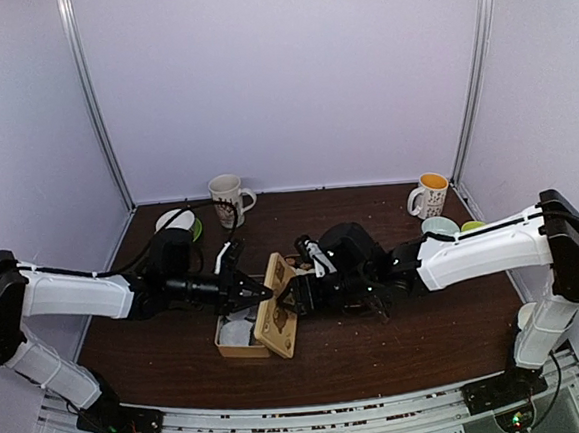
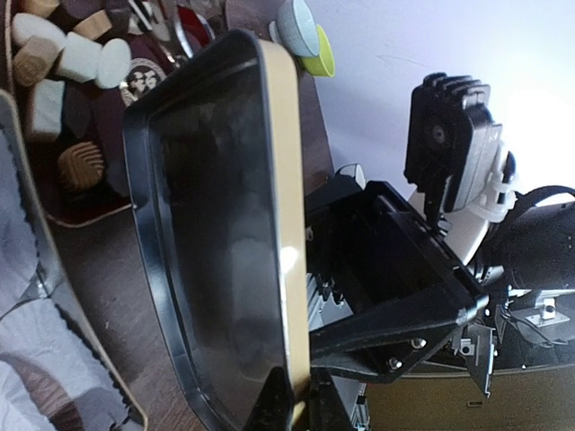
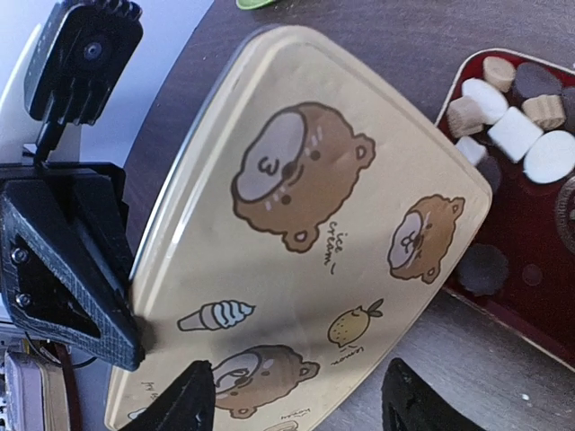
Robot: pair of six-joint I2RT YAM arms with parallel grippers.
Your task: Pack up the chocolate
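An open tin box (image 1: pixel 241 343), lined with white paper cups (image 2: pixel 36 305), is seen close to the middle of the near edge of the table (image 1: pixel 381 355). A cream lid (image 3: pixel 305 224), printed with bears, is stood on edge and tilted, just beside the box. The lid's rim is pinched by the left gripper (image 2: pixel 301 409), whose jaws are closed on it. The right gripper (image 3: pixel 296 404) is open, its jaws spread wide at the lid's printed face. The chocolate (image 3: pixel 512 126), in white, tan and dark pieces, is gathered on a dark red tray (image 3: pixel 530 305) just behind the lid, toward the table's middle.
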